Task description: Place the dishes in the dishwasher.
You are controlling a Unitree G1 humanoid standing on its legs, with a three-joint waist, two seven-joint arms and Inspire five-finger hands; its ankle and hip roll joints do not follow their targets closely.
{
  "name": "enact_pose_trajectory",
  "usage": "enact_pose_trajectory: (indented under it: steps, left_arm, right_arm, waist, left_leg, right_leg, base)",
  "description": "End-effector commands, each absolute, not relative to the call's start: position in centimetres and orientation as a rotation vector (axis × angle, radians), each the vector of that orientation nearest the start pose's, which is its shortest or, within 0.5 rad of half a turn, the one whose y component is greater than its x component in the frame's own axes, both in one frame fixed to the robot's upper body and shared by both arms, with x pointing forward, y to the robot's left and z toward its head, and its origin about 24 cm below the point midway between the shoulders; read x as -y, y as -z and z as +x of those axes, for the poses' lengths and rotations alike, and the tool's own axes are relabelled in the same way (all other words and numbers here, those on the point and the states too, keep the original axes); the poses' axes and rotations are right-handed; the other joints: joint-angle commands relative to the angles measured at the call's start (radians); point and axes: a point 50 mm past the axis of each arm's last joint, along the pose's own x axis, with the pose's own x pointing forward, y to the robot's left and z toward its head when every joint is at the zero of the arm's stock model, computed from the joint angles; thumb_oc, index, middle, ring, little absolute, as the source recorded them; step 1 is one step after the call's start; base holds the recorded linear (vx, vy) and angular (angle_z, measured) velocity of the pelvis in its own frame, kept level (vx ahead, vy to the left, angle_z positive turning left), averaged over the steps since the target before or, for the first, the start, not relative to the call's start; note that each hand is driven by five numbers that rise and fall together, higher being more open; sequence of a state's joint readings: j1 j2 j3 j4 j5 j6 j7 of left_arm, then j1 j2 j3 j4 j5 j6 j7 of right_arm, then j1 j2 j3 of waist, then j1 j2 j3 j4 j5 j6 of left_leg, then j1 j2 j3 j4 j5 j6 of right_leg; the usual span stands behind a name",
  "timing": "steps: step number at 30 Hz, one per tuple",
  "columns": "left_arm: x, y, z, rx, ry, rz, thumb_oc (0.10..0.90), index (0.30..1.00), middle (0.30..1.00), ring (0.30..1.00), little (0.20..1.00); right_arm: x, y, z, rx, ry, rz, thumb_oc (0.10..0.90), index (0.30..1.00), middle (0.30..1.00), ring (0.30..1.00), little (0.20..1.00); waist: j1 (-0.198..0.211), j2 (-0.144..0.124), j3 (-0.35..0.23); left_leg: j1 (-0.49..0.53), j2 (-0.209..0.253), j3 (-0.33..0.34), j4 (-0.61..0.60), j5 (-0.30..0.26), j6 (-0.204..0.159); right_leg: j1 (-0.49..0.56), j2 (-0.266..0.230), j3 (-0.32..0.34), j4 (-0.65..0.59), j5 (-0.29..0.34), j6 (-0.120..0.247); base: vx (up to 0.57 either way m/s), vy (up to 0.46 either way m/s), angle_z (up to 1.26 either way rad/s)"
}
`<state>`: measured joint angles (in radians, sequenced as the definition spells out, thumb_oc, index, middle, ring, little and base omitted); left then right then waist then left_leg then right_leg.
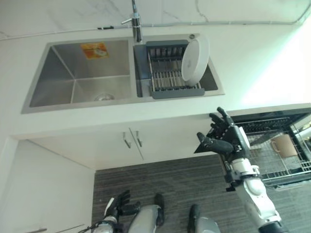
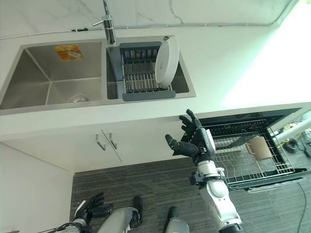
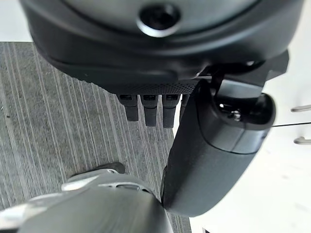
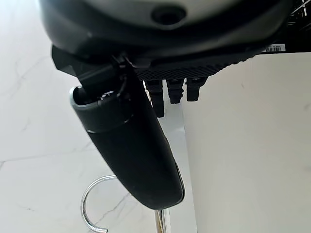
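**A:** What is the right hand (image 2: pixel 194 141) doing?

**B:** It is up in the air in front of the table (image 2: pixel 228 53), between the cupboard doors (image 2: pixel 104 143) and the open dishwasher (image 2: pixel 252 150). Its fingers are spread out and it holds nothing.

**A:** And the other one?

**B:** The left hand (image 1: pixel 116 206) hangs low, down near the floor (image 1: pixel 165 179). Its fingers look loose, and it holds nothing too.

**A:** Where is the dish?

**B:** A white plate (image 1: pixel 195 59) stands on its edge in the grey drying rack (image 1: pixel 167 73). The rack sits in the right side of the sink (image 1: pixel 73 73), just under the tap (image 1: pixel 136 22). The plate leans at the rack's right end. It is well apart from the right hand.

**A:** Is anything in the dishwasher?

**B:** Its wire basket (image 2: pixel 243 160) is pulled out, and a tan mug (image 2: pixel 257 147) sits in it. The plate is not in there yet.

**A:** So which step is this?

**B:** I think it is the reach for the plate. No hand has a dish now.

**A:** What must come next?

**B:** The right hand should go up and over the table edge to the plate. It needs to take the plate by its rim, thumb on one side and fingers on the other. Then it must lift the plate clear of the rack before swinging it over to the basket.
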<state>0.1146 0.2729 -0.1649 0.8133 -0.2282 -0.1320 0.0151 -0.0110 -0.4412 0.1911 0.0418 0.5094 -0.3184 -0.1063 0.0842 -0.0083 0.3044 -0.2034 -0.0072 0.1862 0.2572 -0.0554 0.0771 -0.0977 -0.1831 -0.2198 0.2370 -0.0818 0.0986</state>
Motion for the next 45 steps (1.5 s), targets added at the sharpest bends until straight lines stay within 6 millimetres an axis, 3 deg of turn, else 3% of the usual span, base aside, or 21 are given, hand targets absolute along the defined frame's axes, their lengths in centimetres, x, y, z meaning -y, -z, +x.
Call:
enact_pose_trajectory:
  steps: [1,11,15,17,18,19,21,22,24,31,37,45]
  left_arm:
    - [-21.3,12.0,14.5,-0.739,-0.017,0.161,0.800,0.900,0.900,0.900,0.900]
    - [-21.4,13.3,13.5,-0.822,-0.038,0.181,0.800,0.900,0.900,0.900,0.900]
    - [-21.2,13.5,13.7,-0.832,-0.041,0.163,0.800,0.900,0.900,0.900,0.900]
    - [-21.1,13.7,13.6,-0.839,-0.053,0.153,0.800,0.900,0.900,0.900,0.900]
    - [-21.2,13.9,13.3,-0.859,-0.072,0.140,0.800,0.900,0.900,0.900,0.900]
    - [-21.3,14.0,13.1,-0.879,-0.082,0.131,0.800,0.900,0.900,0.900,0.900]
    - [-21.5,14.4,12.4,-0.918,-0.089,0.122,0.800,0.900,0.900,0.900,0.900]
    - [-21.4,14.9,11.4,-0.959,-0.089,0.129,0.800,0.900,0.900,0.900,0.900]
    - [-21.9,15.5,9.9,-1.027,-0.184,0.050,0.800,0.900,0.900,0.900,0.900]
    - [-22.1,16.1,8.3,-1.090,-0.182,0.079,0.800,0.900,0.900,0.900,0.900]
    - [-21.4,16.5,6.9,-1.141,-0.133,0.154,0.800,0.900,0.900,0.900,0.900]
    - [-22.3,16.6,5.9,-1.187,-0.110,0.224,0.800,0.900,0.900,0.900,0.900]
  right_arm:
    - [20.3,-14.4,25.5,0.636,-0.013,0.074,0.800,0.900,0.900,0.900,0.900]
    - [19.8,-15.9,24.8,0.778,0.009,0.052,0.800,0.900,0.900,0.900,0.900]
    - [19.4,-16.8,24.9,0.807,-0.046,0.013,0.800,0.900,0.900,0.900,0.900]
    - [19.3,-17.0,24.9,0.815,-0.061,0.001,0.800,0.900,0.900,0.900,0.900]
    - [19.1,-17.1,24.9,0.831,-0.069,-0.003,0.800,0.900,0.900,0.900,0.900]
    - [18.9,-17.3,24.9,0.842,-0.067,-0.001,0.800,0.900,0.900,0.900,0.900]
    - [18.4,-17.5,25.0,0.859,-0.069,0.002,0.800,0.900,0.900,0.900,0.900]
    - [17.6,-17.5,24.9,0.880,-0.072,0.005,0.800,0.900,0.900,0.900,0.900]
    - [17.3,-17.8,24.5,0.927,-0.075,-0.013,0.800,0.900,0.900,0.900,0.900]
    - [16.7,-19.1,24.3,0.970,-0.093,0.015,0.800,0.900,0.900,0.900,0.900]
    - [17.0,-19.7,24.8,0.961,-0.062,0.025,0.800,0.900,0.900,0.900,0.900]
    - [18.2,-20.3,26.3,0.898,-0.012,0.138,0.800,0.900,0.900,0.900,0.900]
  waist:
    - [0.001,0.000,-0.065]
    - [-0.018,0.010,-0.078]
    - [-0.025,0.006,-0.070]
    - [-0.020,-0.001,-0.062]
    - [-0.008,-0.014,-0.043]
    - [-0.005,-0.013,-0.033]
    - [0.003,0.020,-0.027]
    - [0.018,0.040,-0.018]
    - [0.015,0.040,-0.039]
    - [0.025,0.041,-0.067]
    - [0.043,0.039,-0.083]
    - [0.065,0.031,-0.100]
  left_leg:
    - [0.038,0.108,-0.094,0.043,-0.130,-0.111]
    - [0.045,0.132,-0.120,0.043,-0.113,-0.140]
    - [0.082,0.111,-0.117,0.043,-0.099,-0.140]
    - [0.099,0.090,-0.122,0.043,-0.064,-0.138]
    - [0.111,0.060,-0.136,0.043,-0.005,-0.136]
    - [0.102,0.059,-0.136,0.043,0.009,-0.135]
    - [0.039,0.070,-0.161,0.043,0.000,-0.145]
    - [-0.023,0.084,-0.194,0.043,0.037,-0.165]
    - [-0.038,0.084,-0.203,0.043,-0.020,-0.154]
    - [-0.016,0.071,-0.213,0.043,-0.070,-0.146]
    - [0.002,0.058,-0.225,0.043,-0.085,-0.143]
    - [0.004,0.058,-0.234,0.043,-0.091,-0.140]
  right_leg:
    - [-0.020,-0.019,-0.006,0.063,-0.089,0.036]
    - [0.000,0.025,0.004,0.063,-0.119,0.004]
    - [0.002,0.035,0.029,0.063,-0.120,-0.019]
    - [0.003,0.034,0.048,0.063,-0.118,-0.027]
    - [0.015,0.033,0.075,0.063,-0.117,-0.037]
    - [0.023,0.038,0.082,0.063,-0.116,-0.038]
    - [0.037,0.068,0.087,0.063,-0.120,-0.025]
    - [0.063,0.087,0.097,0.063,-0.138,-0.024]
    - [0.066,0.085,0.098,0.063,-0.151,-0.013]
    - [0.039,0.058,0.060,0.063,-0.156,-0.007]
    - [0.035,0.047,0.051,0.063,-0.150,-0.003]
    - [0.037,0.037,0.035,0.063,-0.146,0.006]
  base:
    - [0.06,-0.125,0.12]
    - [0.03,-0.137,0.05]
    - [0.02,-0.113,-0.04]
    - [0.07,-0.111,-0.09]
    - [0.14,-0.133,-0.13]
    - [0.14,-0.076,-0.12]
    - [0.19,0.133,-0.16]
    - [0.29,0.251,-0.40]
    - [0.24,0.206,-0.75]
    - [0.07,0.029,-0.38]
    - [0.07,-0.001,0.09]
    - [0.09,0.004,0.05]
